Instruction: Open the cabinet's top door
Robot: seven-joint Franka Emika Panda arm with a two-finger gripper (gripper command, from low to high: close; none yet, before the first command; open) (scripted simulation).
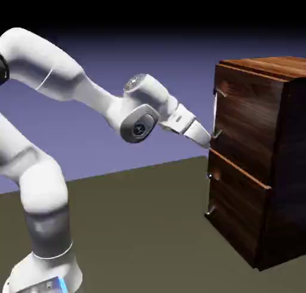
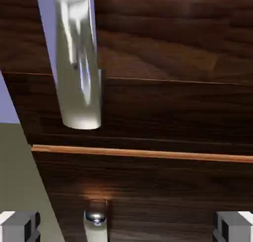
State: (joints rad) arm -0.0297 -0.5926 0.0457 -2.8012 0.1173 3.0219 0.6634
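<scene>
We see the robot's small grey two-finger jaws (image 2: 126, 227) spread wide, with nothing pinched between the tips. Just ahead of them stands the tall, boxy, reddish-brown wood-grain cabinet (image 1: 246, 160). Its upper dark wood-grain door (image 1: 248, 121) rises ahead of and above the jaws, flush with the cabinet front, bearing a thin vertical silver bar handle (image 2: 79, 63). Below the jaws we see the shorter lower wooden panel (image 1: 238, 205) with its own silver handle (image 1: 208, 193).

Exterior view: set back, side-on to arm (image 1: 89, 91) and cabinet (image 1: 245, 136), both in frame. Hand view: close, directly behind the claw (image 1: 203, 139) (image 2: 126, 226), facing the panels beyond its tips. Shared: upper door's handle (image 1: 216, 109) (image 2: 79, 63), lower panel's handle (image 1: 209, 193) (image 2: 96, 221).
</scene>
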